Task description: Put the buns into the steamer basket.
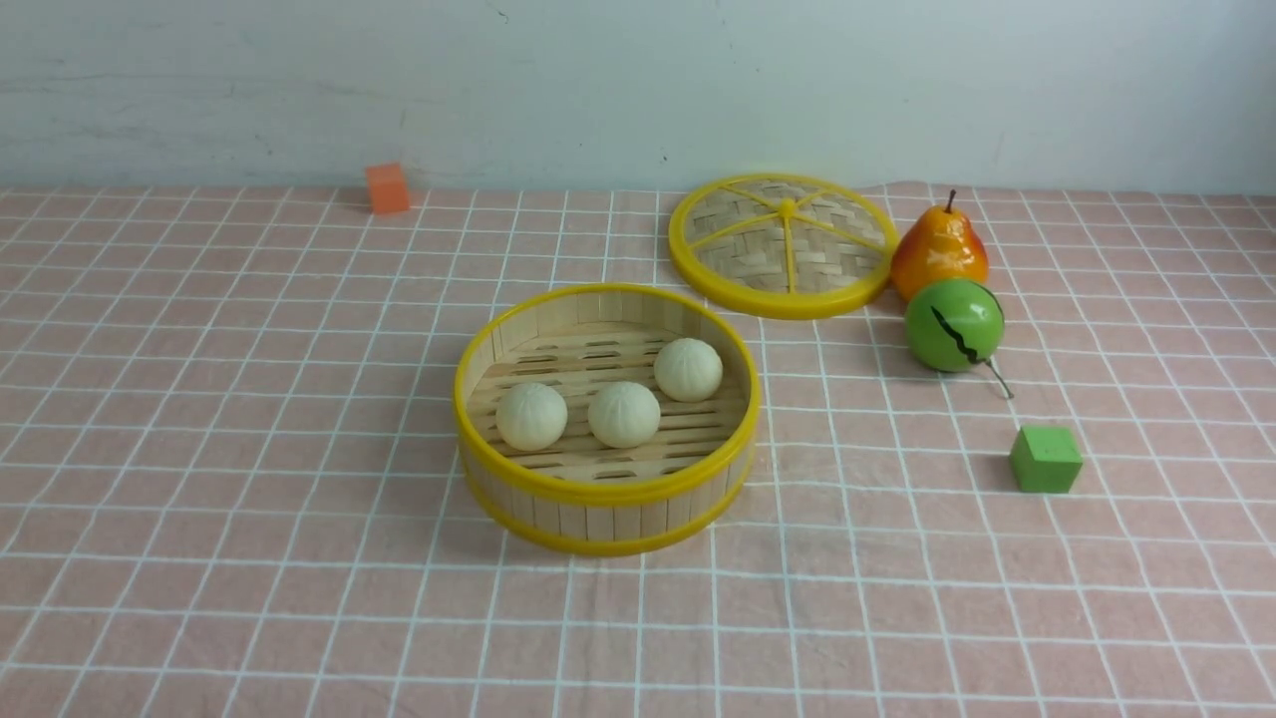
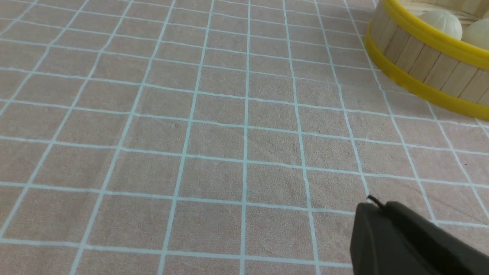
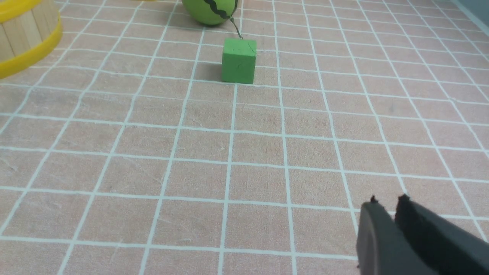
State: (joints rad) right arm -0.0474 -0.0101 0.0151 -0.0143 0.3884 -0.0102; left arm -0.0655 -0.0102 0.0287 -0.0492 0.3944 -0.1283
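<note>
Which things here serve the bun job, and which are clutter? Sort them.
Job: three cream-white round buns; round bamboo steamer basket with yellow rims.

Clutter: flat woven lid; orange pear; green ball; green cube; orange cube.

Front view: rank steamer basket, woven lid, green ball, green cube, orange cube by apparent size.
1. Steamer basket
2. Woven lid, though it lies farther back, so it looks smaller than it is
3. Green ball
4. Green cube
5. Orange cube, farthest from the camera, so its gap to the green cube is unsure
</note>
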